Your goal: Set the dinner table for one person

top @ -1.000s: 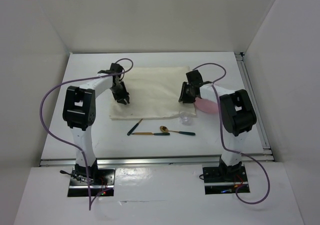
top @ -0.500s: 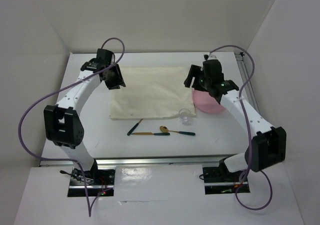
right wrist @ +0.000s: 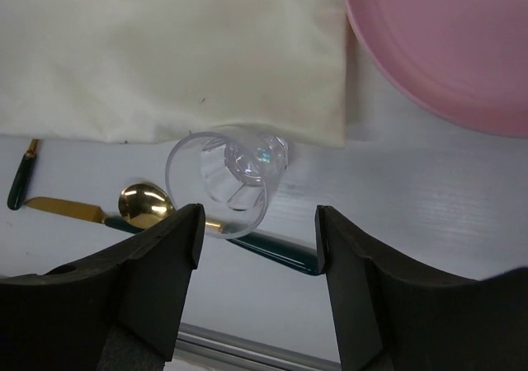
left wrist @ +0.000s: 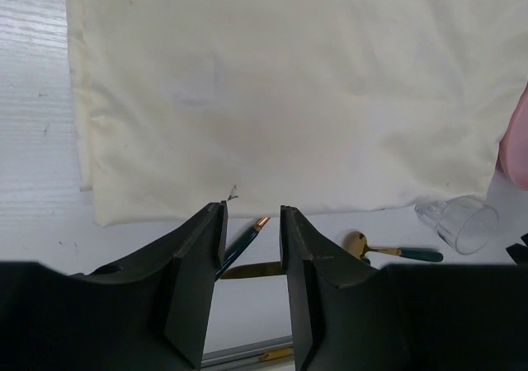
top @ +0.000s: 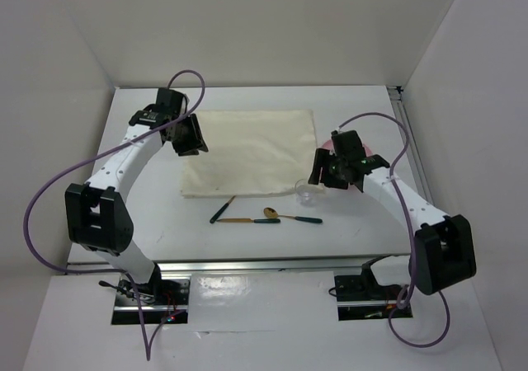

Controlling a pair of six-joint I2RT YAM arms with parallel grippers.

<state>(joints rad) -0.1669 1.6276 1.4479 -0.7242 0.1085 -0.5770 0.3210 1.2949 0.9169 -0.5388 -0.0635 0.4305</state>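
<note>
Tabletop [top: 247,243]: white, spans everything; presumably rigid, heavy, slick; no hold, bears settings only.
Left pincer [left wrist: 252,214]: spread, empty, above cloth [top: 247,152].
Cutlery [top: 247,220], glass [top: 307,193]: beside cloth.
Right pincer [right wrist: 260,214]: spread, empty, near glass.
Plate [right wrist: 445,49]: rightmost.

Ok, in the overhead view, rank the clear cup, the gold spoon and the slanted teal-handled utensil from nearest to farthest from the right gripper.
1. The clear cup, just ahead of the right gripper, at the cloth's near right corner.
2. The gold spoon, nearer the arm bases than the cup.
3. The slanted teal-handled utensil, farthest left.
</note>
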